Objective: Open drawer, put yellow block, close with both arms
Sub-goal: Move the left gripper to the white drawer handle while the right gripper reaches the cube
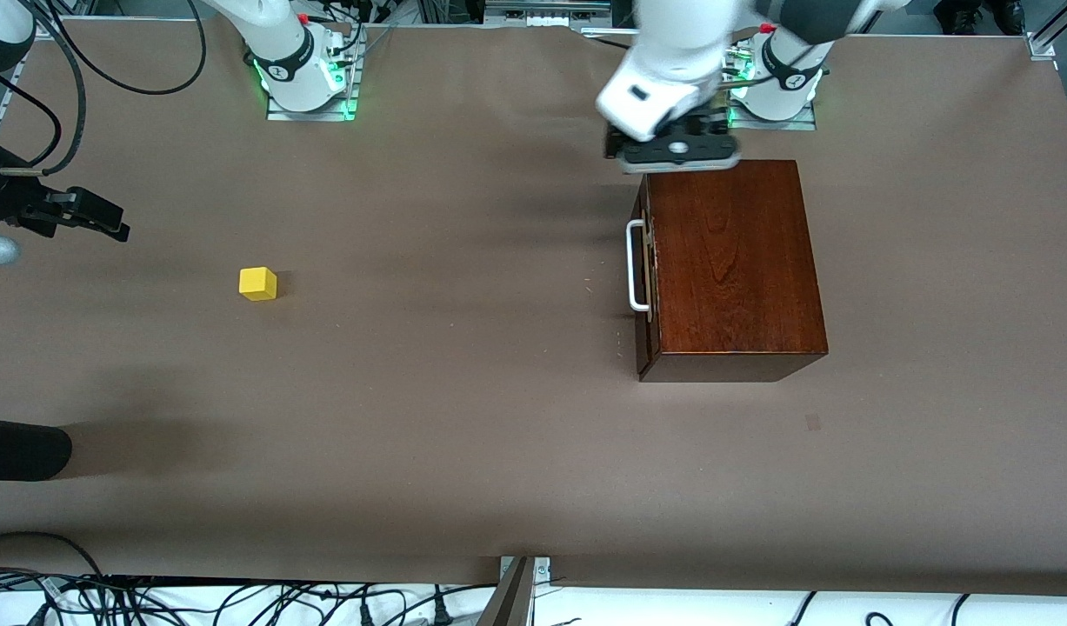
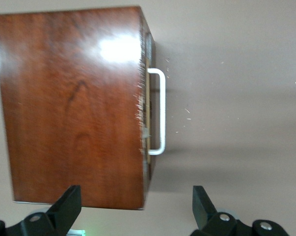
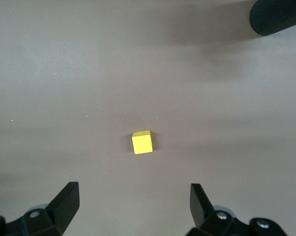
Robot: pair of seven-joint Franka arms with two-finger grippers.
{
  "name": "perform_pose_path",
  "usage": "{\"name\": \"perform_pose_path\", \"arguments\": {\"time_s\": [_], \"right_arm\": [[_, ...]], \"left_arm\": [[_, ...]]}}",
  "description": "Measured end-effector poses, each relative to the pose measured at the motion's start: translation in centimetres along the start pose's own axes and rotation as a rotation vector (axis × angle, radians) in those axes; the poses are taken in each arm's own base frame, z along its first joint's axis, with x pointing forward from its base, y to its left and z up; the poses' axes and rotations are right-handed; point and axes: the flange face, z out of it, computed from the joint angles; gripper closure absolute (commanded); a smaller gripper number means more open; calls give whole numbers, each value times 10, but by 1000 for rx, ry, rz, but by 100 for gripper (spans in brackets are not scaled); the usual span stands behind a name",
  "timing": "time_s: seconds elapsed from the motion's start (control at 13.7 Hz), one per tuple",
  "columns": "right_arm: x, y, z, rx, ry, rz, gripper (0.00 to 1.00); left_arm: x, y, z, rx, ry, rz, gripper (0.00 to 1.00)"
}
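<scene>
Two arms share the brown surface (image 1: 463, 417) in the front view. The dark wooden box (image 1: 729, 261) sits toward the left arm's end, its drawer (image 1: 644, 261) shut flush, white bar handle (image 1: 635, 265) facing the right arm's end. The left gripper (image 1: 679, 155) hangs over the box's edge nearest the bases. The yellow block (image 1: 258, 283) lies well apart, toward the right arm's end, with the right gripper (image 1: 81, 213) up near that view's edge.

The left wrist view shows what the front cannot: the left gripper's (image 2: 137, 209) fingers (image 2: 67, 206) stand wide apart with nothing between, over the box corner, the handle (image 2: 160, 110) standing proud enough to hook. The box looks glossy, stiff and heavy; the handle is likely the only good hold.

The right wrist view shows the right gripper (image 3: 134, 204) spread wide, empty, above the block (image 3: 142, 142). Light and rigid, it should pinch easily across flat opposite faces.
</scene>
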Motion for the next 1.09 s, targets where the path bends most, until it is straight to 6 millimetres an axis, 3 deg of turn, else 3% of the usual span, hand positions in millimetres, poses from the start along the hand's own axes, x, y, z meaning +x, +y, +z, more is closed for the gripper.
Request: {"name": "perform_pose_path", "arguments": {"time_s": [0.22, 0.51, 0.73, 1.09], "right_arm": [[0, 0, 4, 0, -4, 0, 0], [0, -1, 7, 0, -6, -1, 0], [1, -2, 13, 0, -5, -4, 0], [3, -3, 41, 1, 4, -6, 0]], "left_arm": [[-14, 54, 45, 68, -4, 7, 0], [-19, 93, 98, 138, 5, 61, 0], [-17, 108, 132, 184, 9, 93, 0], [3, 113, 185, 261, 35, 118, 0]]}}
